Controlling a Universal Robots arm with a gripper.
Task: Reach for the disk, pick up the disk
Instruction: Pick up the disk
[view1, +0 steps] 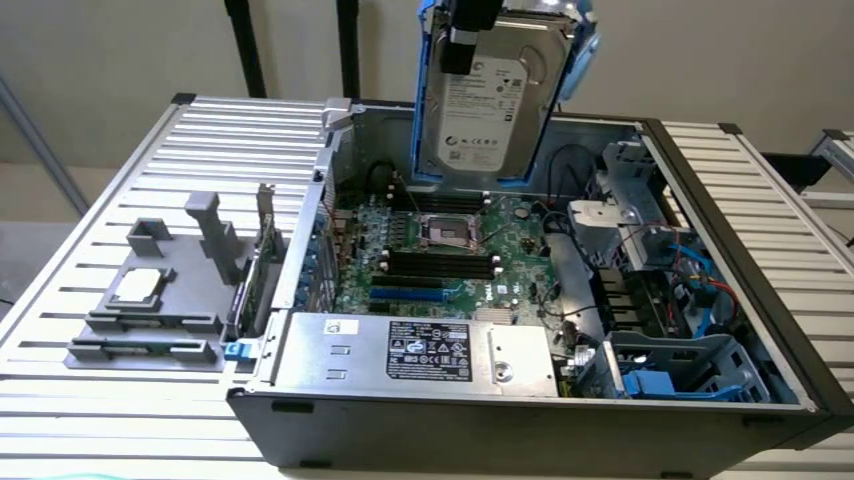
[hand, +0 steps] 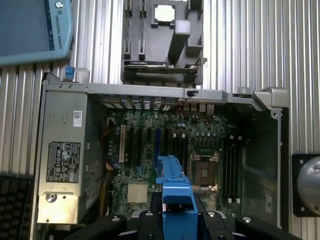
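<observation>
Wrist view, nearest the camera: the fingers (hand: 176, 222) are partly closed, pinching the blue carrier rail of the disk (hand: 175, 200). From here one rail edge shows end-on; the drive body itself is hidden behind it and the dark finger mounts.

Exterior view: one disk (view1: 491, 95), silver-grey with a white label, hangs upright in the air above the open computer case (view1: 534, 425), held from its top edge by the gripper (view1: 470, 30). Its lower edge is clear of the motherboard (view1: 447, 250), not touching anything below. The gripper and the top of the disk are cut off by the frame edge, so the contact itself is hard to make out in this view.

Counts, near to far:
- one power supply (view1: 414, 350) with a label, at the near wall of the case
- one blue drive cage (view1: 687, 370), at the near corner on the exterior view's right
- one motherboard with one empty CPU socket (view1: 443, 230)
- one grey fixture (view1: 160, 300) on the slatted table (view1: 80, 400), on the exterior view's left, beside the case
- one small square chip (view1: 140, 287) lying on that fixture

The wiring on the case's right side is tangled and hard to separate. A blue-grey slab marked Universal Robots (hand: 32, 30) is cut off at the corner of the wrist view.
</observation>
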